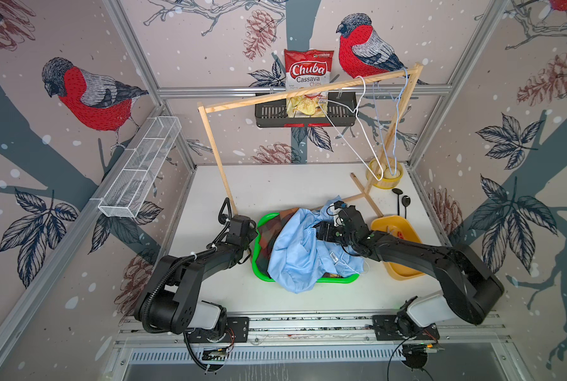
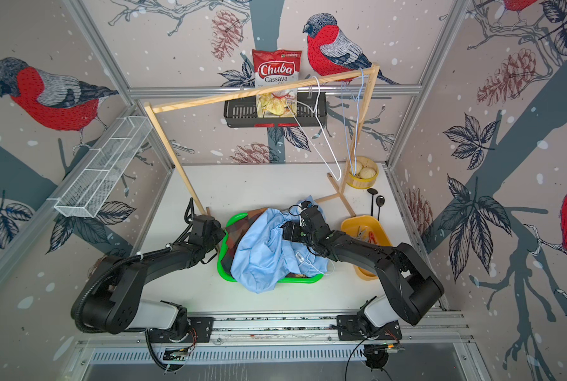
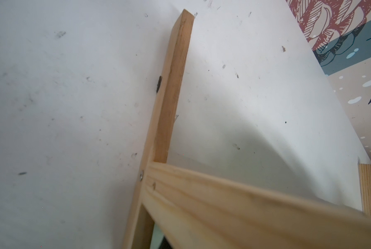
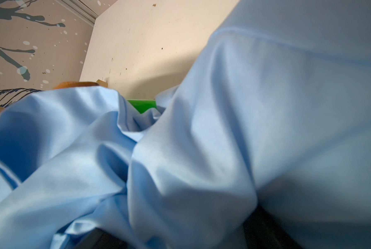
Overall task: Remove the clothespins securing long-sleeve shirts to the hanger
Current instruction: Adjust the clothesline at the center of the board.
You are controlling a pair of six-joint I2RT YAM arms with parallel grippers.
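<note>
A light blue shirt (image 1: 302, 254) (image 2: 265, 254) lies crumpled on top of a dark plaid shirt (image 1: 269, 237) in a green basket (image 1: 262, 221). My right gripper (image 1: 318, 229) (image 2: 285, 231) rests on the blue shirt, open, with blue fabric (image 4: 202, 129) bulging between its wide-apart jaws. No clothespin shows on the shirts. A red clothespin (image 2: 371, 236) and pale ones lie in the yellow tray (image 1: 404, 270). My left gripper (image 1: 244, 232) sits by the basket's left rim, at the wooden rack's foot (image 3: 169, 97). Its fingers are hidden. Two bare wire hangers, white (image 1: 351, 132) and light blue (image 1: 396, 125), hang on the rack.
The wooden rack (image 1: 308, 90) spans the back of the table, and its lower part crosses the left wrist view. A bamboo steamer with buns (image 1: 384, 173) and two black spoons (image 1: 402, 201) lie at the back right. A chip bag (image 1: 308, 76) stands in a black wall basket.
</note>
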